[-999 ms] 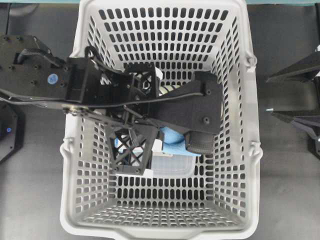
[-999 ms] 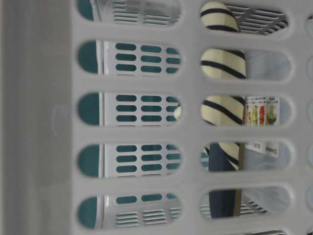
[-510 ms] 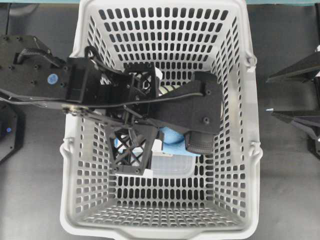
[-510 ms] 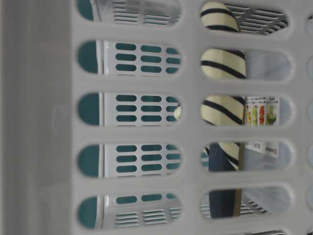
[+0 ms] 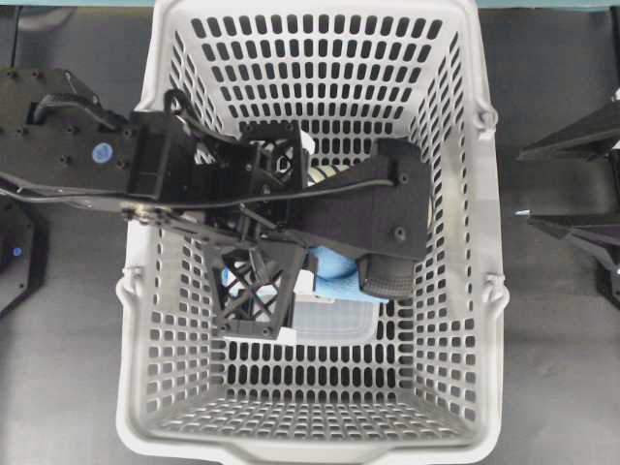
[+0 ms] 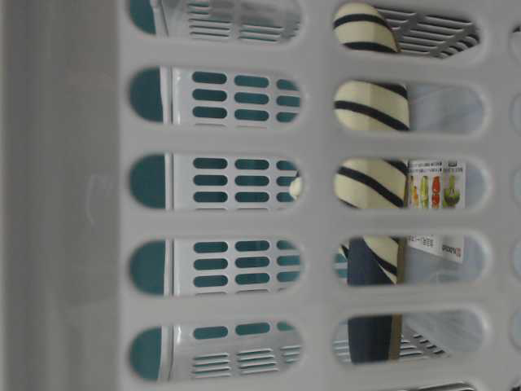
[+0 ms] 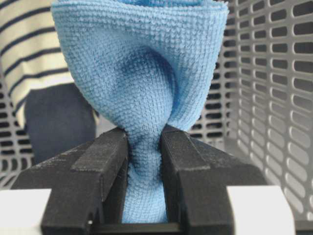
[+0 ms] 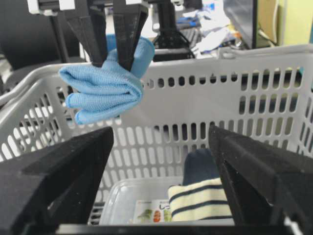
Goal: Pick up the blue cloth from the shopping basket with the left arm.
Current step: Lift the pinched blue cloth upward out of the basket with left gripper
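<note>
The left tool is clenching the blue cloth, which is hanging above the floor of the shopping basket, about level with its rim. Below, the striped garment is lying beside what is probably a clear container. The right tool is standing released, outside the basket.

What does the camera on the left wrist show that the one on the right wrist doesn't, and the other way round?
Only the left wrist view shows, close up, the black fingers pinching the blue cloth tightly between them.

Only the right wrist view shows the cloth hanging at about rim height of the shopping basket, a clear plastic container on the basket floor, and the right gripper standing wide open and empty.

Both show the cloth held by the left gripper, the basket's slotted walls, and the striped garment.
</note>
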{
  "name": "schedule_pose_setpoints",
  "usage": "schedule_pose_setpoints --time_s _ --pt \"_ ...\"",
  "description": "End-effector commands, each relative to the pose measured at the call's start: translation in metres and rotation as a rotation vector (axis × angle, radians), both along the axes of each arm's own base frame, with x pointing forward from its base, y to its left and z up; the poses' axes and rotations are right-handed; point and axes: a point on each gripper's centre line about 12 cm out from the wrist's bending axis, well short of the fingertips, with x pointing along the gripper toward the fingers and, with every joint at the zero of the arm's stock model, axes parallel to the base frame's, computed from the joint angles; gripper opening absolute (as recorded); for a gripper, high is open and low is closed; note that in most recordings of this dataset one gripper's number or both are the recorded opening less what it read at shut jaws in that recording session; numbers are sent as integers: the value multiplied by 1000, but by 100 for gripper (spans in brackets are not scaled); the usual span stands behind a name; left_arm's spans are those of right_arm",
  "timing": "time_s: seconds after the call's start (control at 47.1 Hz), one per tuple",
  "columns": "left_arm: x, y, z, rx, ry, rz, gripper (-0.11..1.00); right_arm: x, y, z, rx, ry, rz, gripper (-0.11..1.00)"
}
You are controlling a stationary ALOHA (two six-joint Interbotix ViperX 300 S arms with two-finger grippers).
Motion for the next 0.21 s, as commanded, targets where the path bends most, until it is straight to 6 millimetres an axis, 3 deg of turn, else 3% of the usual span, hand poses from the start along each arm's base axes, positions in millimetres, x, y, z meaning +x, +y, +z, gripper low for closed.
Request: schedule_pose_setpoints --time_s 0.0,0.191 --pt "-8 1 18 -4 -44 2 18 1 0 5 3 -21 -1 76" --pt "-10 2 16 -2 -26 3 18 1 0 8 1 -57 -3 75"
